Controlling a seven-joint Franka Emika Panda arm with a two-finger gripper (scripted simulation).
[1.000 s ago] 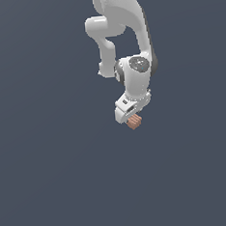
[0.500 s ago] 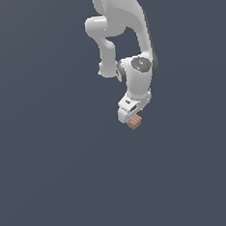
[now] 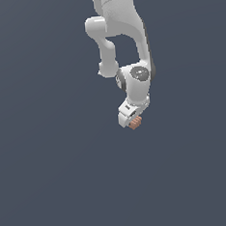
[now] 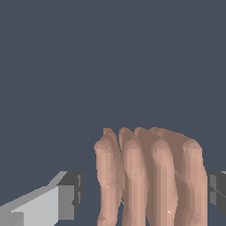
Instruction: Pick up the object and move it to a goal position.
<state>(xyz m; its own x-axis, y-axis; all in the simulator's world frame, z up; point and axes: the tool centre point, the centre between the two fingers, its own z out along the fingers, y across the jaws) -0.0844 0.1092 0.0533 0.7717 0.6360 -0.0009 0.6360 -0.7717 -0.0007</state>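
The white Panda arm [image 3: 122, 31] reaches down over the plain dark grey surface [image 3: 53, 178]. Its white gripper [image 3: 131, 119] sits directly over the small salmon-brown ridged lump [image 3: 135, 122], which shows just below the hand. In the wrist view the lump [image 4: 150, 176] stands between the dark finger pads [image 4: 70, 194]; one pad stands clear of it, so the fingers are apart.

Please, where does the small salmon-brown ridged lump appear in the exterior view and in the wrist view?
Exterior view: the small salmon-brown ridged lump sits just under the white gripper, near the picture's middle.
Wrist view: the lump fills the lower middle, between two grey fingertips.
Shared landmark: the gripper.
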